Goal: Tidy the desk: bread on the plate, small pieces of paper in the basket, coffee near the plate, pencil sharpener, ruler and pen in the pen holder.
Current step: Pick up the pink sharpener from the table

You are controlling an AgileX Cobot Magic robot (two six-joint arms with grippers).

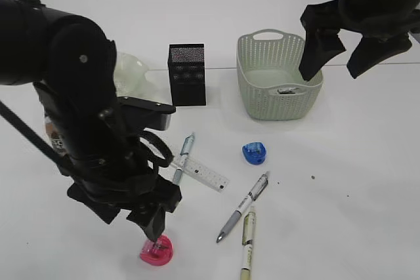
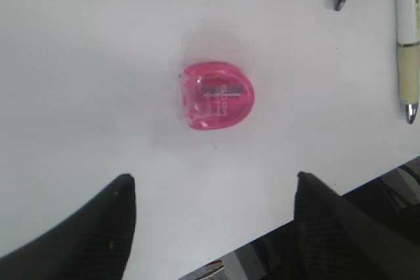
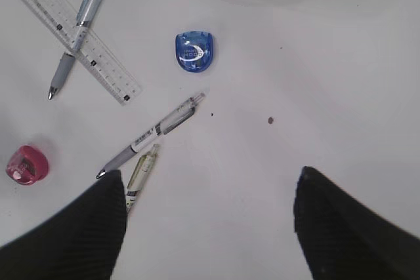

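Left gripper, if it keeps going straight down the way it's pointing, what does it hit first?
Most likely the pink pencil sharpener: the left gripper hangs open just above it, jaws either side of that line. Exact height is unclear.

Ext slanted down, wrists overhead, sharing pink sharpener (image 2: pixel 216 95)

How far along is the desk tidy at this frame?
Done: something dark lies in the basket, possibly paper. In hand: the open left gripper hovers over the pink sharpener, not gripping; the right gripper is open and empty high above the bare table. Left: blue sharpener, ruler and three pens lie on the table, none in the pen holder. Bread, plate and coffee are not clearly visible.
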